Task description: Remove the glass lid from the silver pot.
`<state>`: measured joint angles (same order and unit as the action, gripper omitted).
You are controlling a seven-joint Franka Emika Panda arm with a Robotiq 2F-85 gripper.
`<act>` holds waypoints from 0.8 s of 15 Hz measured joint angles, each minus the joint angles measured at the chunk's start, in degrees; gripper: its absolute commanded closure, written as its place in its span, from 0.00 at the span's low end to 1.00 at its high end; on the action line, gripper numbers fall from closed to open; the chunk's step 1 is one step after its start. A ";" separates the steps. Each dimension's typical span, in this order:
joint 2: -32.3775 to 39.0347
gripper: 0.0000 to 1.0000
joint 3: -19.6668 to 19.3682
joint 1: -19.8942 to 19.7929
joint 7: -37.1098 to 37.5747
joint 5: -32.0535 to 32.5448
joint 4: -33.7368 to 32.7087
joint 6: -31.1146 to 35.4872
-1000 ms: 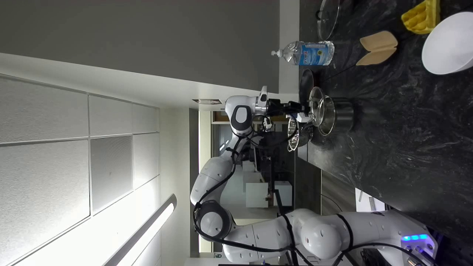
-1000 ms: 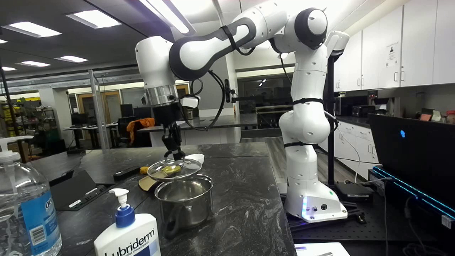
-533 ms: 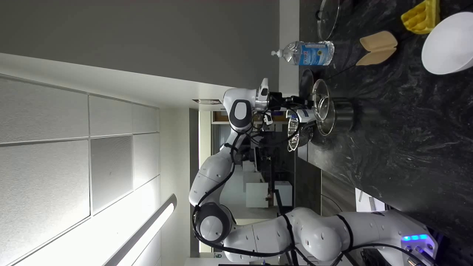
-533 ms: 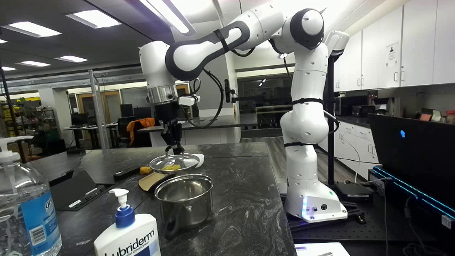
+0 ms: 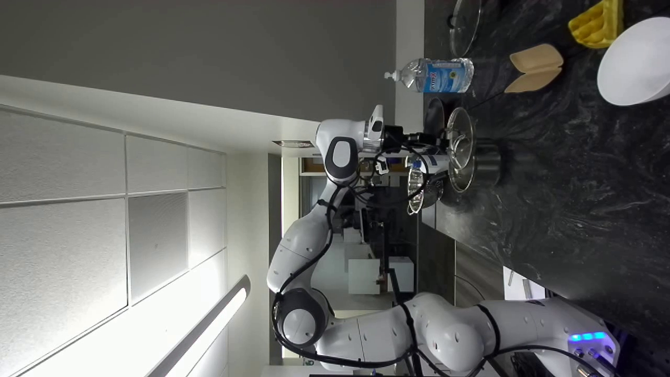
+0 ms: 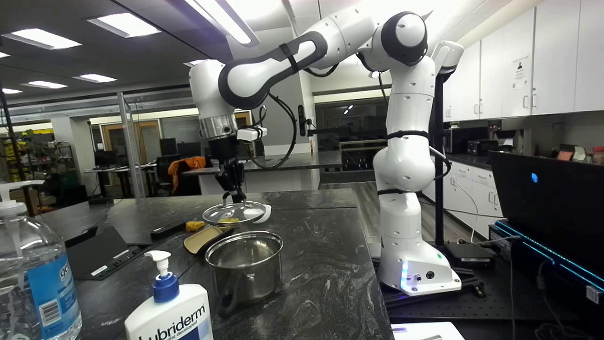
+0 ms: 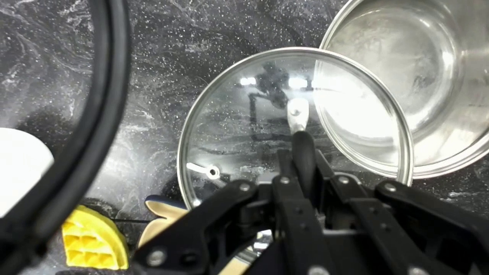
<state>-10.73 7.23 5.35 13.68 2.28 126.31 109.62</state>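
The glass lid [image 6: 222, 215] is clear with a metal rim and an arched handle with a black grip. It hangs level in the air beyond the silver pot in this exterior view. My gripper [image 6: 236, 194] is shut on the lid's handle, with the black grip between the fingertips [image 7: 303, 162] in the wrist view. The silver pot [image 6: 247, 283] stands upright and uncovered on the dark counter, its inside visible. In the wrist view the lid [image 7: 233, 122] overlaps part of the pot [image 7: 471, 88]. The lid [image 5: 458, 123] and pot [image 5: 489, 162] also show in the sideways exterior view.
A lotion bottle [image 6: 172, 314] and a large clear bottle [image 6: 52, 293] stand near the pot. A tan holder [image 5: 536, 65], a yellow waffle piece [image 5: 596, 26], a white bowl [image 5: 636, 63], another glass lid [image 5: 463, 31], a dark pan [image 5: 433, 118] and a colander [image 5: 432, 191] are around.
The lid, held by my gripper, has moved from over the pot's edge to farther off beside it. The arm has moved with it. The pot has stayed put.
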 measured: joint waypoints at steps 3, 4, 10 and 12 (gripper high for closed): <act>0.26 0.96 -0.51 -0.60 0.00 0.00 0.00 -0.12; 0.38 0.96 -0.75 -0.78 0.00 0.00 0.00 -0.14; 1.18 0.96 -2.12 -2.11 0.00 0.00 0.41 -0.18; 1.42 0.96 -2.54 -2.39 0.00 0.00 0.72 -0.19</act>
<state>-9.31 4.70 2.95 13.68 2.28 127.03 109.43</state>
